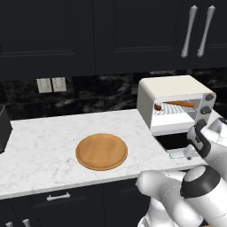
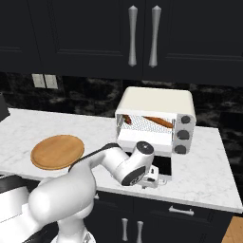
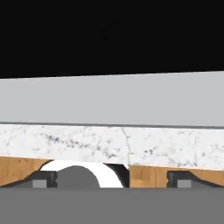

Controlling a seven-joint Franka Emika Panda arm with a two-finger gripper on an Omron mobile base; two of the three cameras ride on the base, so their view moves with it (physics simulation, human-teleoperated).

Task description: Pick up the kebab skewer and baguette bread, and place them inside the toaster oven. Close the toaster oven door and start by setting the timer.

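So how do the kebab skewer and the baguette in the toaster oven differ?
The baguette bread is a long, plain orange-brown loaf; the kebab skewer is shorter, with dark red-brown chunks. In the left base view the baguette bread lies toward the right, the kebab skewer at the left end. Both rest on the toaster oven rack.

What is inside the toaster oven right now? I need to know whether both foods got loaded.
On the wire rack inside the toaster oven lie the baguette bread and the kebab skewer. The door hangs open; the oven's left wall hides the skewer's far end.

Both base views share the toaster oven [image 1: 175,106]; hand view hugs its door [image 3: 112,98]
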